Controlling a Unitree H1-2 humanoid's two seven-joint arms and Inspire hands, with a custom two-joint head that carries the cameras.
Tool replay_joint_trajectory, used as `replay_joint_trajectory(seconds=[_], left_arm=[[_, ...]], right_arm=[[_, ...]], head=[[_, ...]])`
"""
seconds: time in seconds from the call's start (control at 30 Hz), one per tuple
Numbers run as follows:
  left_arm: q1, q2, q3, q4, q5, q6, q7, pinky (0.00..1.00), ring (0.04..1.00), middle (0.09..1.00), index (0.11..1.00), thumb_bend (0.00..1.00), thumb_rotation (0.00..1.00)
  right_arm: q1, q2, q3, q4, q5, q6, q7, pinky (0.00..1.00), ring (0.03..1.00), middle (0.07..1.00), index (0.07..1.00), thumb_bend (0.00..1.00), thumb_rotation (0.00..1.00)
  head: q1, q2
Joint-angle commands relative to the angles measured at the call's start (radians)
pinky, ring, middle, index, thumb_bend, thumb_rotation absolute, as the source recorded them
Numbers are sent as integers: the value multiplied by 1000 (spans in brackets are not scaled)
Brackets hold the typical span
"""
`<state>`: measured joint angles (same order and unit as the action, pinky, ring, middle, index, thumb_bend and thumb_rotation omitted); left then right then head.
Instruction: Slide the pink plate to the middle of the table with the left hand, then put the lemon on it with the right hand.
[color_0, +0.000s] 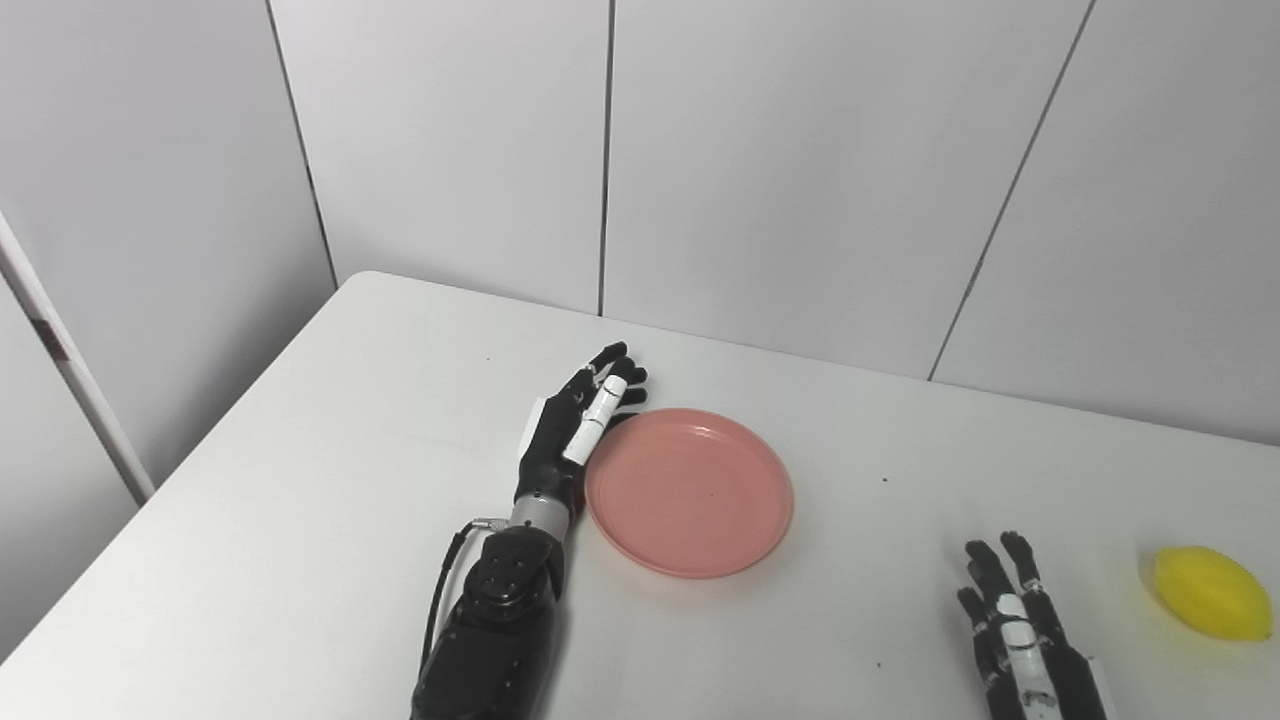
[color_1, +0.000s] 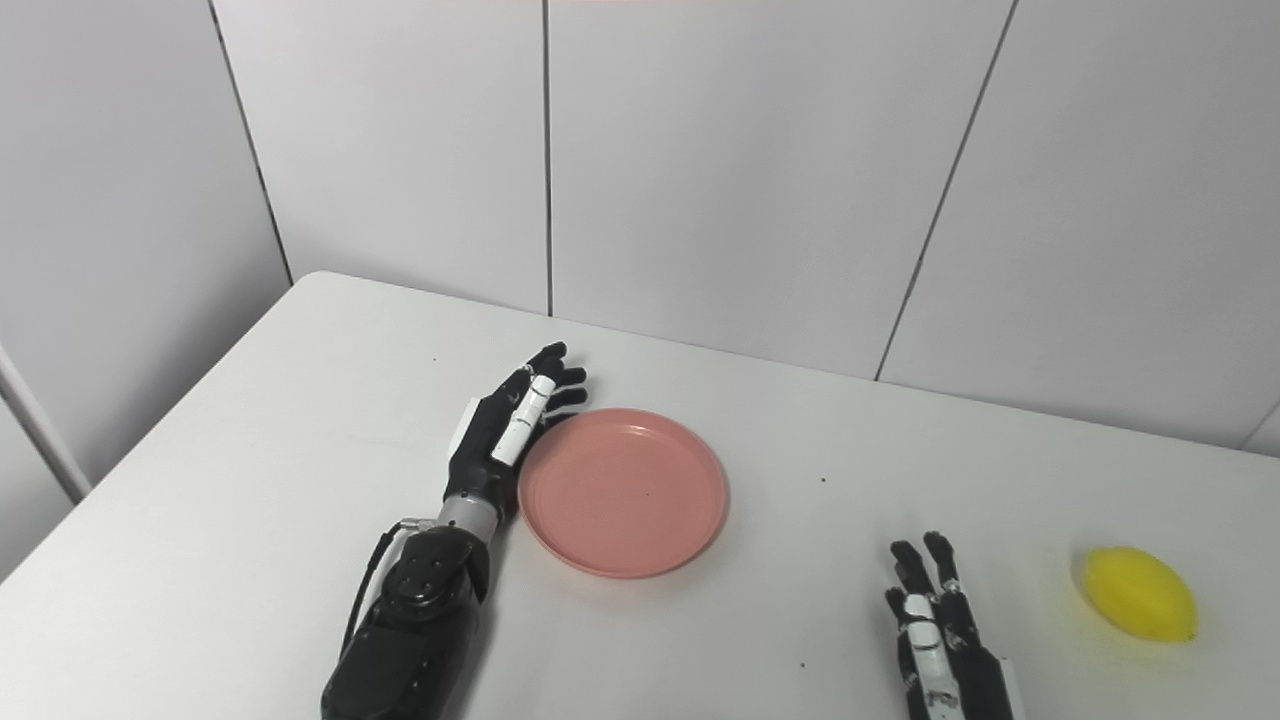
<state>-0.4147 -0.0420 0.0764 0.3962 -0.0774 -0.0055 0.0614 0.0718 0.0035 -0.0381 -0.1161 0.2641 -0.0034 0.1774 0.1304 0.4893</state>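
The pink plate (color_0: 689, 492) lies flat on the white bench (color_0: 300, 470), roughly central. The left hand (color_0: 575, 425) stands edge-on against the plate's left rim, fingers (color_0: 608, 392) extended and holding nothing. The plate appears light, rigid and smooth, so it should slide under a sideways push at the rim. The lemon (color_0: 1212, 592) sits well to the plate's right, apparently small, firm and liable to roll; take it across its middle. The right hand (color_0: 1020, 630), between plate and lemon, rests open and empty.
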Motion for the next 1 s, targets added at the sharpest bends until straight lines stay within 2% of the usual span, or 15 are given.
replay_joint_trajectory(seconds=[0.0,0.17,0.7,0.8,0.87,0.97], left_arm=[[41,-19,-9,32,-5,97,-1,694,767,772,810,738,743],[38,-21,-12,31,-16,104,-19,700,777,783,825,735,740],[18,-79,9,48,-20,104,6,711,777,798,842,695,745],[20,-85,20,41,-35,113,3,724,785,801,836,687,744],[19,-86,25,39,-43,118,1,768,803,805,834,695,748],[20,-84,25,30,-46,129,2,766,807,812,844,689,759]], right_arm=[[21,17,12,42,12,-33,9,1000,987,922,964,672,655],[22,21,15,33,8,-24,3,1000,988,921,965,686,650],[10,39,18,49,3,-22,-6,1000,967,905,954,712,624],[11,41,23,49,-3,-26,-7,1000,965,902,950,712,621],[11,43,27,49,-7,-27,-8,1000,967,898,950,719,631],[10,47,33,47,-8,-23,-10,1000,969,899,951,722,629]], head=[[0,1],[-4,5],[-38,16],[-51,22],[-60,26],[-79,33]])
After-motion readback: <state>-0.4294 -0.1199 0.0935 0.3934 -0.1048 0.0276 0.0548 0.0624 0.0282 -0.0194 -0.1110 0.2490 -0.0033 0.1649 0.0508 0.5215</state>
